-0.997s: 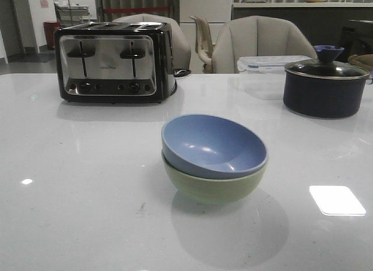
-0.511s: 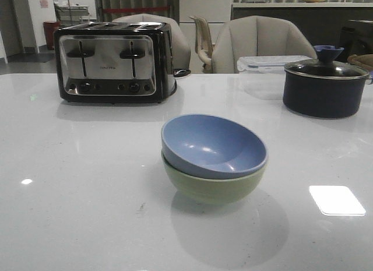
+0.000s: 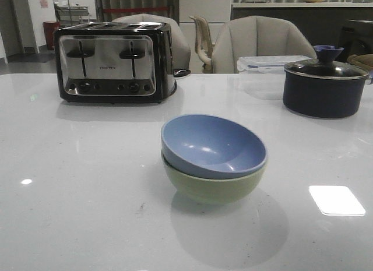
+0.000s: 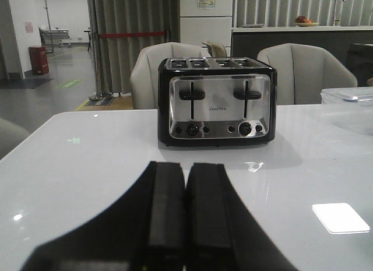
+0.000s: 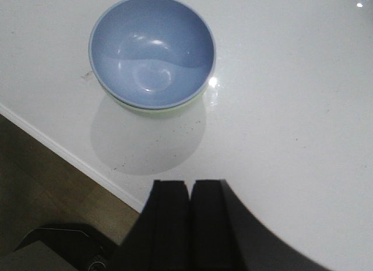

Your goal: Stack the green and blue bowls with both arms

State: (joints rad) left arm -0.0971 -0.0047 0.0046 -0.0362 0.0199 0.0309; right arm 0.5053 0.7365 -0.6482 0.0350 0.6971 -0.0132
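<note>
The blue bowl [image 3: 213,145] sits nested, apparently slightly tilted, in the green bowl [image 3: 211,187] mid-worktop [image 3: 87,183]; left hand [image 4: 185,210] and right hand [image 5: 190,215] both pressed together, empty, apart from the bowls.

blue bowl [image 5: 152,49] nested in green bowl [image 5: 152,111] | right hand [image 5: 189,215] closed, empty

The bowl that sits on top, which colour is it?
Dusty blue; the blue bowl nests in the green bowl, clearest in the front view.
</note>
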